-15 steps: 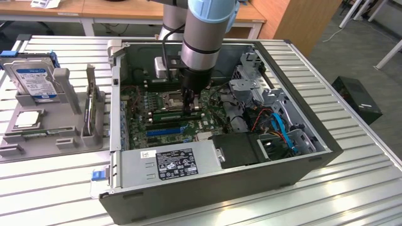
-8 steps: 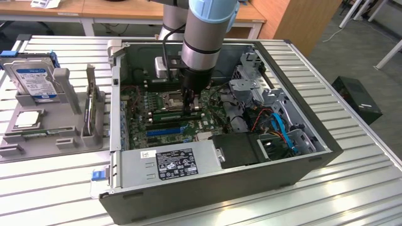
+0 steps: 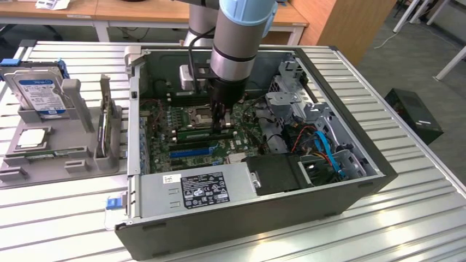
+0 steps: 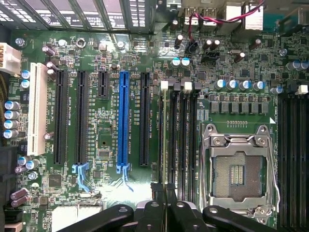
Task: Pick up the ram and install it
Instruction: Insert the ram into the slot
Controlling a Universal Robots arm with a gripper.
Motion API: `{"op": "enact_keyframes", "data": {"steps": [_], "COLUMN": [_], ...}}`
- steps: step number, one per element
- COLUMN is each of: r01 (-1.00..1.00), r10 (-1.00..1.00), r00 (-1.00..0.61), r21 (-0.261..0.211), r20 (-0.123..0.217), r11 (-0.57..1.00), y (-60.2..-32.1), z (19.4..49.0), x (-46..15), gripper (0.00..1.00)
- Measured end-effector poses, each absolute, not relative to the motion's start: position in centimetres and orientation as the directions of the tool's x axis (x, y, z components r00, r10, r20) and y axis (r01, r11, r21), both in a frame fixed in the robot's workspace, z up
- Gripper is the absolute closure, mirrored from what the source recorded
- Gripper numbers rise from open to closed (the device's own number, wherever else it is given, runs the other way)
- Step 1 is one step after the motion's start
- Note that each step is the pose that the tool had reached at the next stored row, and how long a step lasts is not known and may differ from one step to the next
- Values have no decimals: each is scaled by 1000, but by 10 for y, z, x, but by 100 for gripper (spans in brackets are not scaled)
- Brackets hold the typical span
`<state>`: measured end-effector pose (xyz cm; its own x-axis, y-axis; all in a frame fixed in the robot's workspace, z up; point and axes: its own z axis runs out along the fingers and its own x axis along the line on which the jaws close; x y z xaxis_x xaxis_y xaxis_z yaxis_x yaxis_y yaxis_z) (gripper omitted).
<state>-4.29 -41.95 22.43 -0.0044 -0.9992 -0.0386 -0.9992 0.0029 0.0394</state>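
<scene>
1. At the bench's [image 3: 58, 229] left edge, a grey fixture [image 3: 80, 158] held a hard drive [image 3: 40, 95]. The open computer case [image 3: 240, 229] stood just beside it, toward the exterior view's right.
2. Inside the case, the ram [image 3: 198, 131] sat near the middle of the motherboard [image 3: 156, 136], between the processor socket [image 3: 200, 114] and the blue slot [image 3: 193, 153], at the black memory slots [image 4: 177, 130].
3. The gripper [image 3: 222, 124] hung over the ram's end nearer the exterior view's right. Its fingers [image 4: 153, 212] were drawn almost together, apparently pinching the stick's thin top edge.
4. Risk, as a judgement: with the grip off-centre, the stick could tilt and seat one end first, jamming against a white end clip [image 4: 164, 85]. A skewed push could also flex the board.
5. The ram stood on edge. Its long axis ran along the slots, from the exterior view's left to its right, with its flat faces toward the socket and the blue slot.
</scene>
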Motion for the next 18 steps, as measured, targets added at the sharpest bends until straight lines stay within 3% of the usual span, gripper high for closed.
{"op": "enact_keyframes", "data": {"steps": [18], "r01": [-999], "r10": [-999], "r00": [-5], "r21": [42], "r20": [-39], "r11": [3], "y": [-419], "z": [231], "x": [-43], "gripper": [88]}}
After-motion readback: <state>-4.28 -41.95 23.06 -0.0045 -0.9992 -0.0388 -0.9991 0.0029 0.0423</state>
